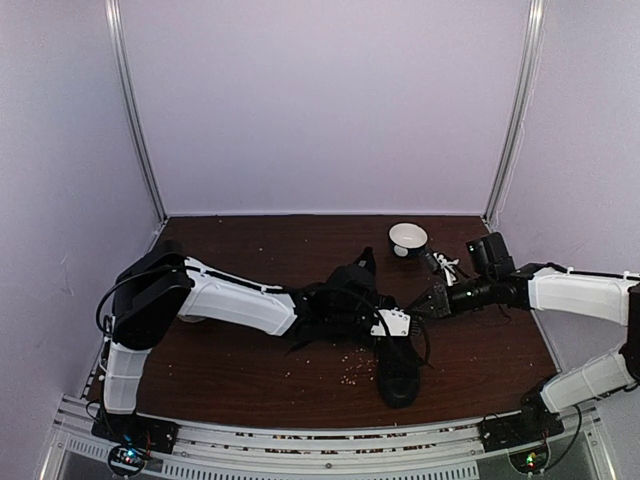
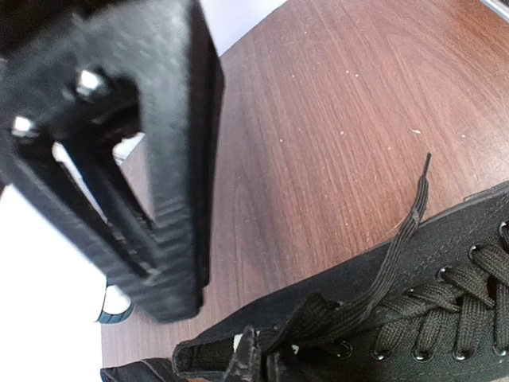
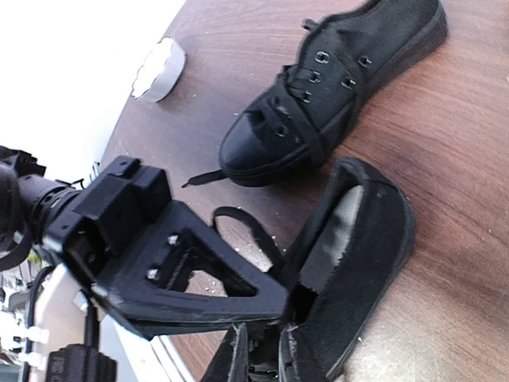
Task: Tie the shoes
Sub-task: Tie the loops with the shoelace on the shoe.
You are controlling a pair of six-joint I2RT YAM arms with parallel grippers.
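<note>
Right gripper (image 3: 269, 322): at open shoe (image 3: 382, 231) rim; grip unclear.
Left gripper (image 1: 397, 342): over laces (image 2: 371, 282); closure unclear.

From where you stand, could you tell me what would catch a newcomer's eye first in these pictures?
Both arms reach to mid-table, where the left pincer and right pincer sit close together at two black shoes: one shoe lies flat with loose laces, the other shoe shows its open mouth. A white bowl stands out at the far side of the dark wooden table.
</note>
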